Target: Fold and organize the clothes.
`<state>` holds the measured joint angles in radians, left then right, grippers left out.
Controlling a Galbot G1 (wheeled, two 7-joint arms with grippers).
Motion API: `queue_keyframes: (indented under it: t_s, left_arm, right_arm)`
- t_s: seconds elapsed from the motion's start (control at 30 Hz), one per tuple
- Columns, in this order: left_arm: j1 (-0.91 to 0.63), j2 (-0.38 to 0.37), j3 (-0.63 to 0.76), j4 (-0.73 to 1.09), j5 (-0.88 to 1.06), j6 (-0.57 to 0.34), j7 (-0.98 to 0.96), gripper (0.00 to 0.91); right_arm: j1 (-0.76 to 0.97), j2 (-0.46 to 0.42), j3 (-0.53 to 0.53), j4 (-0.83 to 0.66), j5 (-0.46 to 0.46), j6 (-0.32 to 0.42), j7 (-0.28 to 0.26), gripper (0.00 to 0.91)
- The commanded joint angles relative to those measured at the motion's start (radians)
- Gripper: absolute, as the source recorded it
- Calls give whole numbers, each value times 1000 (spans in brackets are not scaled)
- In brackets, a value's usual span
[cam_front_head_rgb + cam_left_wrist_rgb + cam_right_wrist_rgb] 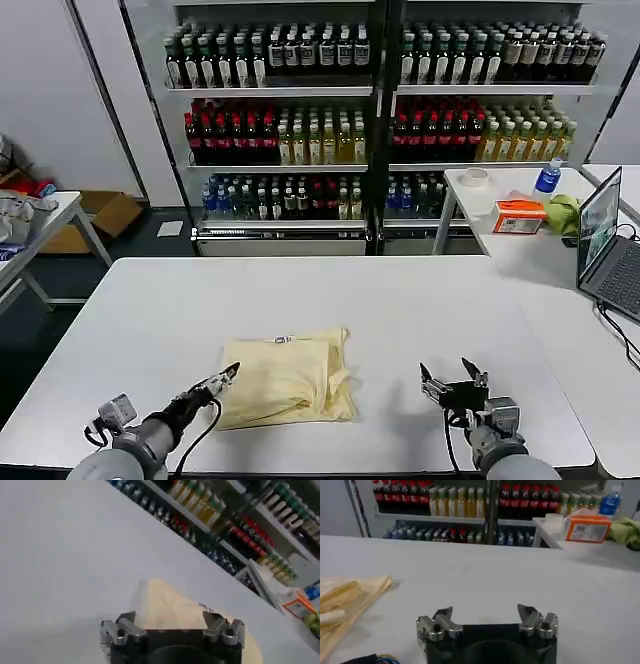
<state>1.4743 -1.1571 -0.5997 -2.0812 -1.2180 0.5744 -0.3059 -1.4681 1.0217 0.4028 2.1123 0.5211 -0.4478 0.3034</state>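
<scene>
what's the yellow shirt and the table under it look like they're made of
T-shirt: soft thin fabric, probably cotton knit, matte pale yellow; it lies limp with creases and folded layers. Table: hard smooth white top, likely laminate, judging by its flat, even surface with faint sheen.

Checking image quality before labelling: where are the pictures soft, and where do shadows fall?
Head view: sharp, even light, faint shadow under the T-shirt. Left wrist view: tilted, shelves blurred, left tool open above the shirt. Right wrist view: bottles soft, right tool open over the table.
</scene>
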Motion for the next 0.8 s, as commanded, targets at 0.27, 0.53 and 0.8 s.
queue_keyframes:
  t_s: [0.27, 0.53, 0.8]
  left_arm:
    - [-101, -57, 65, 121, -66, -5, 9, 907]
    - [-115, -56, 90, 124, -57, -26, 21, 242]
    - [-93, -75, 101, 122, -42, -57, 41, 20]
  right_arm:
    - [3, -1, 3, 6, 2, -7, 4, 907]
    - [-4, 3, 11, 9, 2, -8, 6, 907]
    - [-15, 10, 22, 14, 1, -7, 5, 907]
